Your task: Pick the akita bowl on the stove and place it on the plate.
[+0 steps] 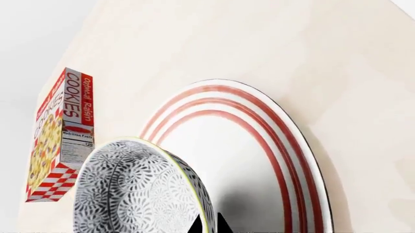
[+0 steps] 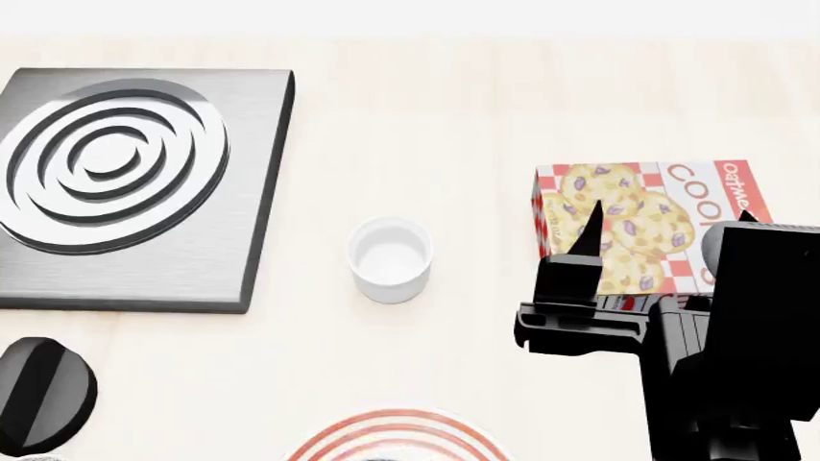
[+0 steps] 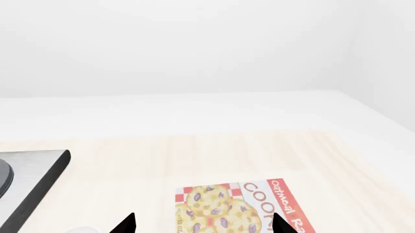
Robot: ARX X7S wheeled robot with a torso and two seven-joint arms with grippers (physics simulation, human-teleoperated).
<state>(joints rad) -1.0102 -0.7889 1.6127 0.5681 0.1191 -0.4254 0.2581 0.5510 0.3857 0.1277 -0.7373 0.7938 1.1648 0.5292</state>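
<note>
The left gripper [image 1: 209, 226] shows only its two dark tips, set close together on either side of the bowl's [image 1: 136, 189] rim, so it appears to be pinching that rim. The bowl is tilted, its patterned inside facing the wrist camera, and it sits over the plate [image 1: 285, 145], where a dark shadow lies on the white centre; I cannot tell whether bowl and plate touch. The plate lies at the counter's [image 1: 194, 43] near edge, only its far rim visible in the head view, and the left gripper and bowl are out of that view. The right gripper [image 2: 666, 226] is spread wide and empty, hovering above the cookie box [image 2: 654, 226], which lies flat toward the counter's right edge. Its wrist view shows the two tips well apart with the box between them. A white cup [image 2: 390, 257] stands near the counter's middle, between box and stove [image 2: 129, 182]. The stove lies at the far left corner with nothing on its rings. A black knob [image 2: 41, 394] sits near the left edge, closer than the stove.
</note>
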